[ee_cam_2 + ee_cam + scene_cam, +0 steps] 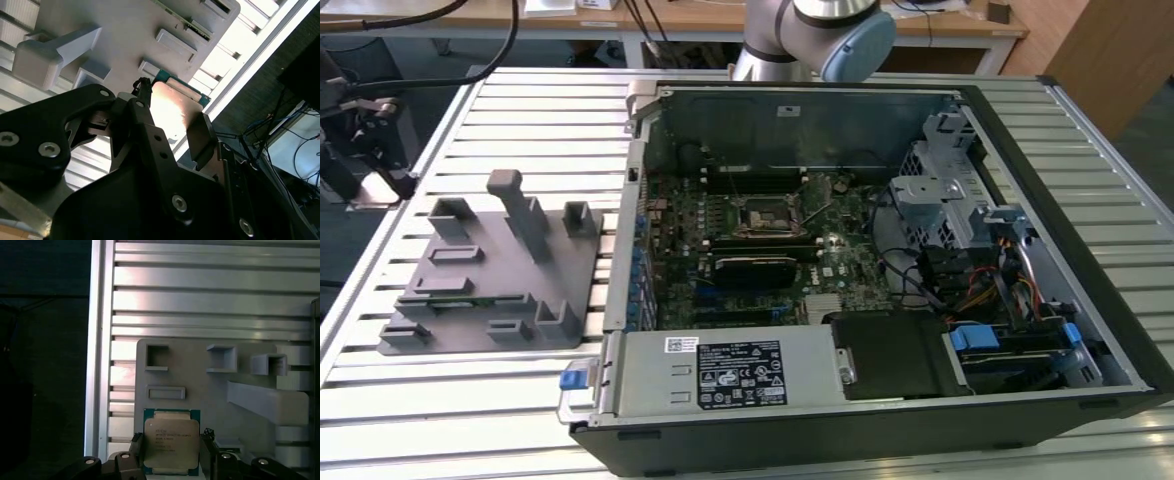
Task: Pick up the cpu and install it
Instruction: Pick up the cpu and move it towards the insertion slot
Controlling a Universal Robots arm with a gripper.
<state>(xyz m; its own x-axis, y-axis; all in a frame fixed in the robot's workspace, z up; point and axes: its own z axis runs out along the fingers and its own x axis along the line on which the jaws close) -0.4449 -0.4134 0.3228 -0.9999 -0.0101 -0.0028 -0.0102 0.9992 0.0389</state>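
The cpu [171, 432] is a small square chip with a silver top and a green rim. In both wrist views it sits between my gripper's two black fingers, over the grey tray [200, 390]. My gripper [171, 444] is shut on the cpu [170, 107], one finger [135, 445] against each opposite edge. The chip hangs well above the tray [115, 45]. My gripper [172, 117] is near the tray's corner. In the exterior view the black socket [765, 215] lies mid-motherboard inside the open case.
The grey tray [494, 280] with upright posts lies on the slatted metal table [440, 400], on the exterior view's left of the open computer case [881, 420]. Cables and drive cages crowd the case's right side. The arm's base [807, 30] stands behind the case.
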